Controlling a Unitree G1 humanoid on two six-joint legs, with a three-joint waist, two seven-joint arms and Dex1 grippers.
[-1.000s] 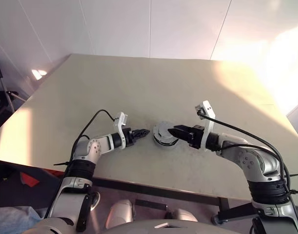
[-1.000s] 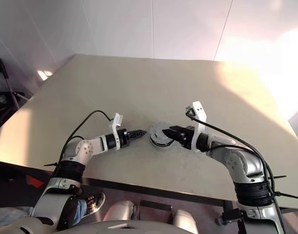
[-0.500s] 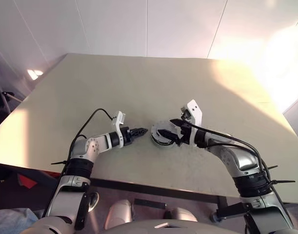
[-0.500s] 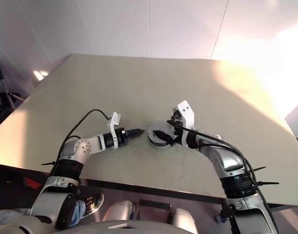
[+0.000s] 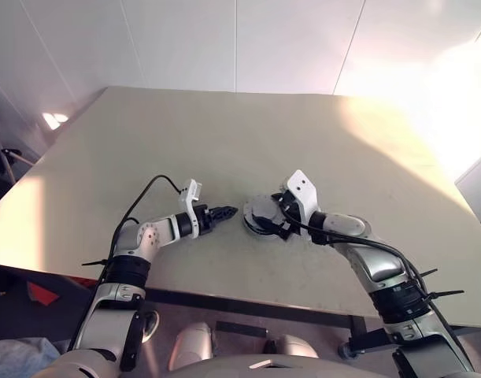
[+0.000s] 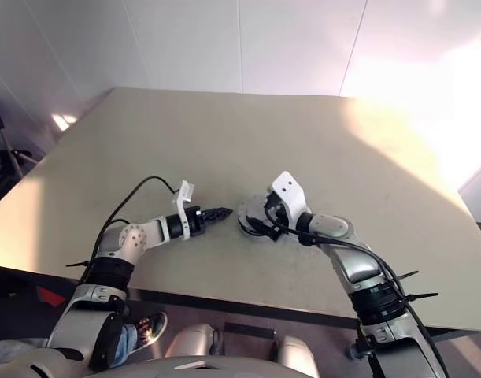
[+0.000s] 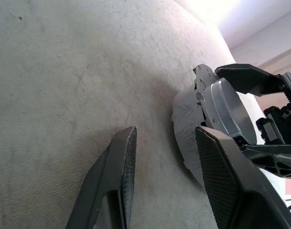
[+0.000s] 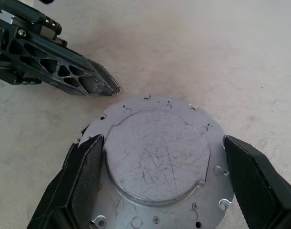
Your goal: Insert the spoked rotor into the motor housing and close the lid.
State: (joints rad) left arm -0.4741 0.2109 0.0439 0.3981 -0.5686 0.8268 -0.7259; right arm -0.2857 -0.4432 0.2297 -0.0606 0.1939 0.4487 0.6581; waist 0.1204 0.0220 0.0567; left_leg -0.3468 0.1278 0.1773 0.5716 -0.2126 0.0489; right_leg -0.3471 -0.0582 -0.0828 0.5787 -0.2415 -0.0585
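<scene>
The round silvery-grey metal lid [image 8: 157, 160], flat with a raised scratched disc in its middle and small holes along its rim, lies on top of the round grey motor housing, which stands on the pale beige bench [image 5: 224, 142], in the near middle part of it. What is inside the housing I cannot tell.

The right gripper [image 8: 159, 191] is directly at the lid. Its two black jaws stand wide apart, one on each side of the lid's rim. It is not clear whether they touch the rim, so I cannot say that they clamp it.

The left gripper [image 5: 223, 212] is just beside the lid, on the lid's left side, low over the bench, and it points toward the lid. Its jaws stand partly apart with nothing between them. Its tip is near the lid's edge but apart from it.
</scene>
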